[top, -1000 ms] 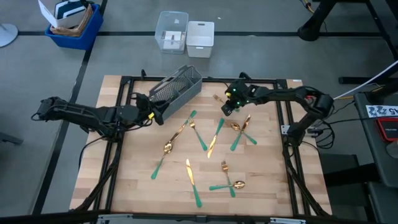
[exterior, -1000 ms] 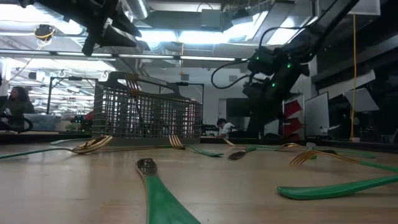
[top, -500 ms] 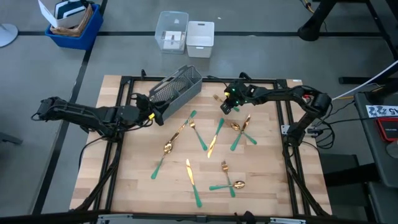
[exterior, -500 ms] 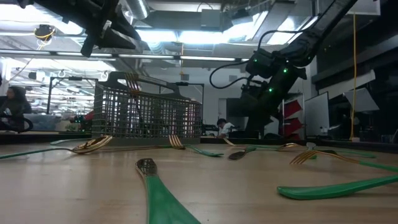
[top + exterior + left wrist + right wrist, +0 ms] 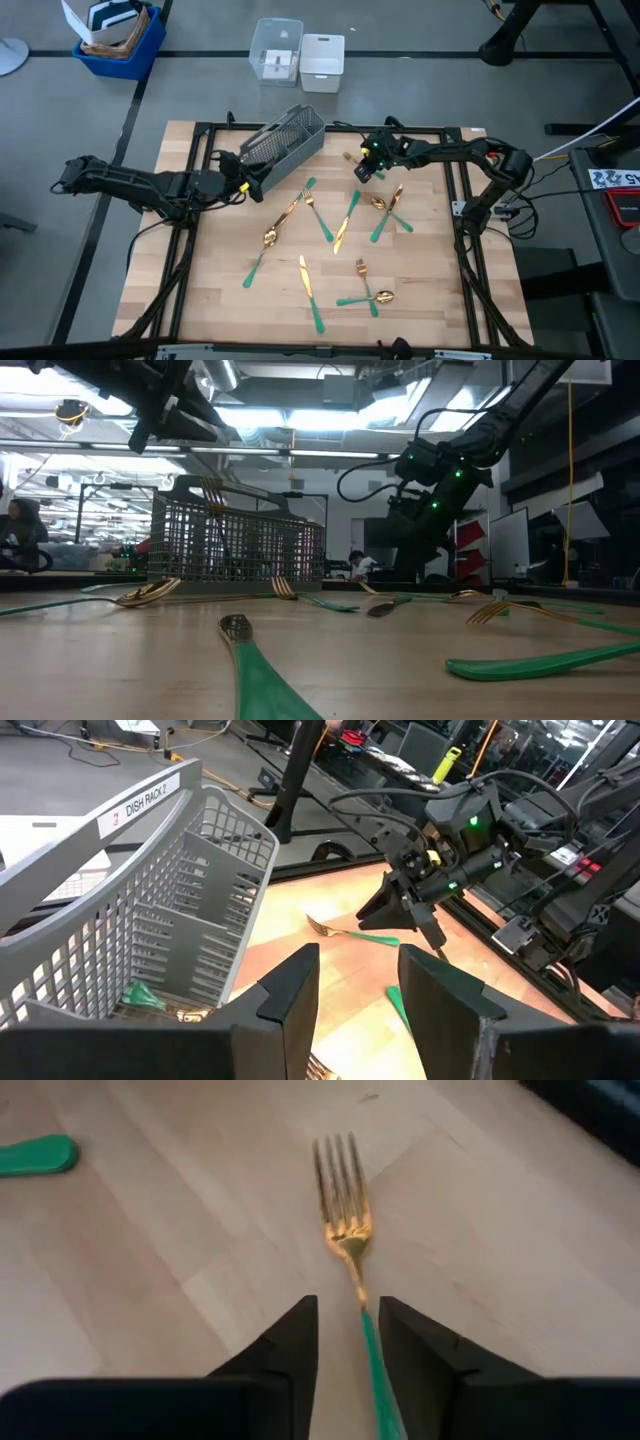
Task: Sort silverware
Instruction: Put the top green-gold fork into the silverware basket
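Close to the front edge of the wooden table (image 5: 420, 330) lie a knife (image 5: 309, 290), a crossed fork and spoon (image 5: 368, 292), and a spoon (image 5: 260, 254) a bit to the left. Farther in, more silverware with gold heads and green handles is spread on the middle of the table: a long piece (image 5: 345, 220) and another crossed pair (image 5: 388, 210) to its right. Past those, the right gripper (image 5: 362, 173) hangs low over the table near the back. One fork (image 5: 348, 1230) lies flat on the wood, and its green handle runs into the narrow gap between the two dark fingers (image 5: 275, 1355), which stand a little apart on each side of it; I cannot tell if they pinch it. The left gripper (image 5: 256, 187) is beside the grey mesh caddy (image 5: 285, 140), which stands upright at the back left of the table. Its fingers (image 5: 290, 990) are spread apart and hold nothing. A green handle (image 5: 140, 995) shows inside the caddy.
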